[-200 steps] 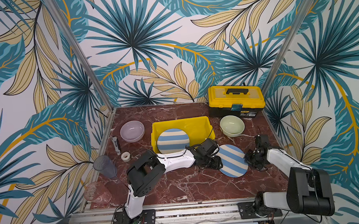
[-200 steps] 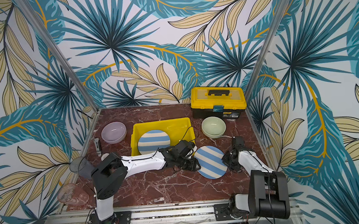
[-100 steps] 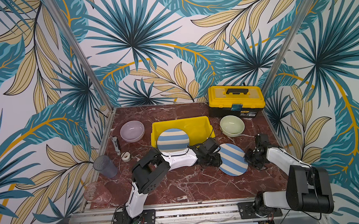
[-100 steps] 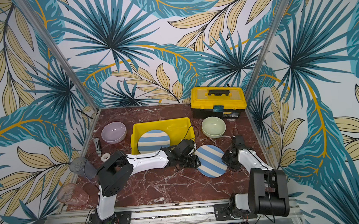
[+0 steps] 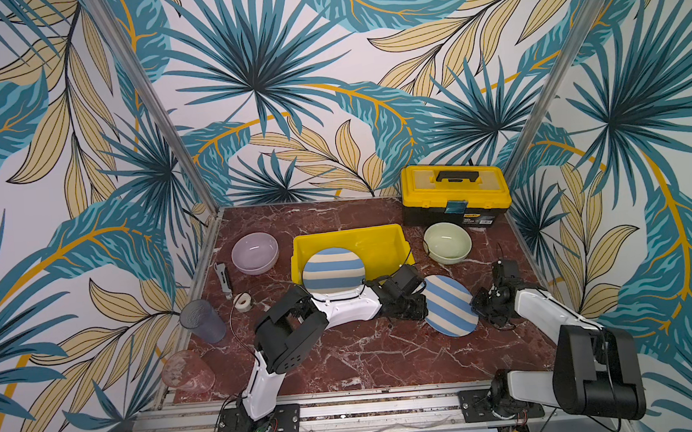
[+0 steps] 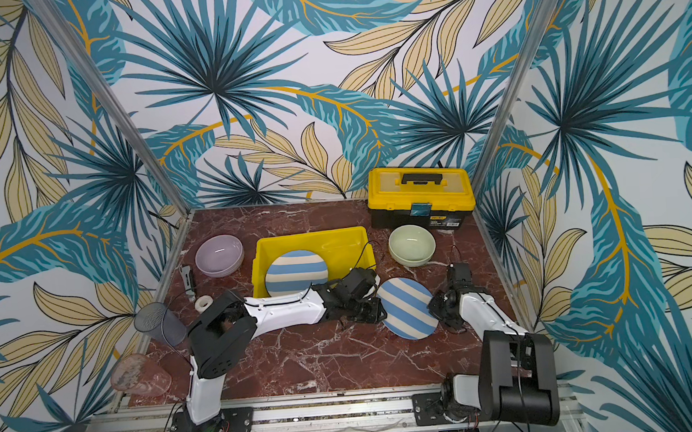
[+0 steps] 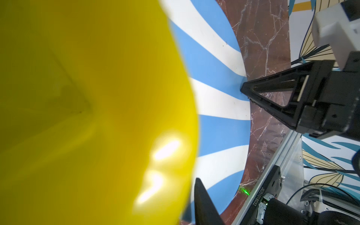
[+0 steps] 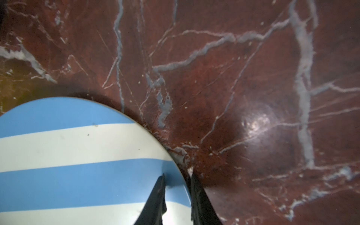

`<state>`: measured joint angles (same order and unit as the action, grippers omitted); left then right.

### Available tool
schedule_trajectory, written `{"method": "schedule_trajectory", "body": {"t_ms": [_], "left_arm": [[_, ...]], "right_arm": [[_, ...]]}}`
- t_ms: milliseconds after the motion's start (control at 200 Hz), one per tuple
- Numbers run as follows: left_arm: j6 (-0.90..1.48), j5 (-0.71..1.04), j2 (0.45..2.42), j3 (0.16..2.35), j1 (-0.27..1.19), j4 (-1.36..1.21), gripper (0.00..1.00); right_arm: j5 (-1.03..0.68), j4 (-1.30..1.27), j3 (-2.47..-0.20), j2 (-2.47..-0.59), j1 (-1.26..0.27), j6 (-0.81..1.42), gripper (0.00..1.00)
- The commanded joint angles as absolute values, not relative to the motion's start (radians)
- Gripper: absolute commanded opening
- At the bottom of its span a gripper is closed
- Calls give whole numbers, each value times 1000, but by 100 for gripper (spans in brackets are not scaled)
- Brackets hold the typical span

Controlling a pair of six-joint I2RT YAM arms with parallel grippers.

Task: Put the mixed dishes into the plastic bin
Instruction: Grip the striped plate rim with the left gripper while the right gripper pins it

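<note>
A blue-and-white striped plate stands tilted above the marble floor in front of the plastic bin. My right gripper is shut on its right rim, one finger on each face. My left gripper is at the plate's left edge. In the left wrist view one finger lies over the plate's face; the blurred yellow bin wall hides the other finger. A second striped plate leans inside the bin.
A lilac bowl sits left of the bin and a pale green bowl right of it. Two tumblers stand at the left edge. A yellow-and-black toolbox fills the back right corner. A tape roll lies nearby.
My left gripper's jaws have narrowed at the plate's left edge, and the left arm has shifted slightly to the right. The right gripper and the plate have hardly moved.
</note>
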<state>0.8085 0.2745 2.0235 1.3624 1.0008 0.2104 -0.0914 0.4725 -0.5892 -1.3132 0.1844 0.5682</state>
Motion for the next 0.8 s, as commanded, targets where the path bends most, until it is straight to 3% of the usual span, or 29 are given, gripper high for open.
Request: {"method": "schedule_trajectory", "body": {"t_ms": [0,155,501,796], "left_arm": [[795,357,1990,1417,1037,97,27],[805,366,1991,1435,1042,74,26],[827,358,1998,1463,1042,72,14],[832,349,1911,1439,1015,121,6]], "right_arm": [[-155,546,-523,-1347,179,587,26],[-162,542,-517,-1344,179,586,26],[-175,531,-511,-1331,179,581,26],[-153,578,-569,-1127,179,579,47]]}}
